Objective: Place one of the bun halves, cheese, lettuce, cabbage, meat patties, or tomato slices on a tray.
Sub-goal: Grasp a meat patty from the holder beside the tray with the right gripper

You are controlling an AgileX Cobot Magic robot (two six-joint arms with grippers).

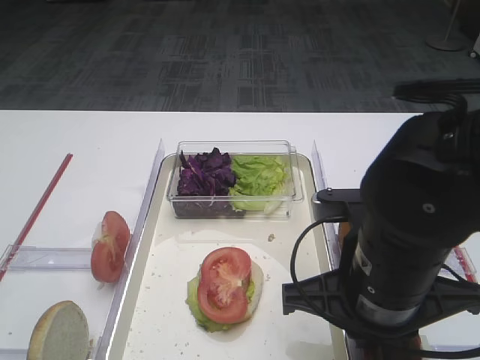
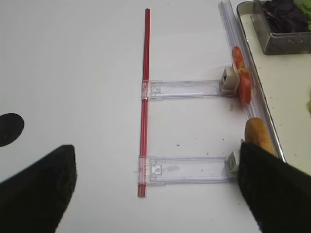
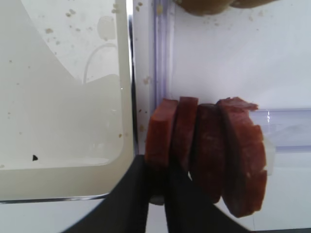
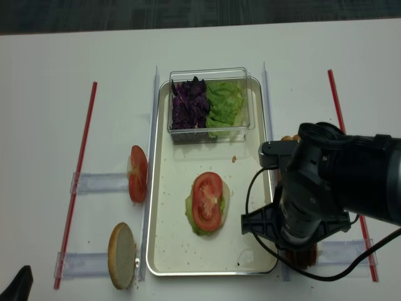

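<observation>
One tub [image 1: 232, 196], cabbage [image 1: 204, 174] beside lettuce [image 1: 259, 175]

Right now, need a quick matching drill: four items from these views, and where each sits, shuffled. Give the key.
Items:
1. tomato slice on the stack
2. cabbage
3. bun half
4. meat patties

Places:
A. standing on edge in a row just off the tray, right side, at the right gripper
B. off the tray, left side, nearest corner
C. clear tub, left part, beside lettuce
D. mid-tray, topmost layer

Pairs: 1-D, 2-C, 3-B, 4-A
</observation>
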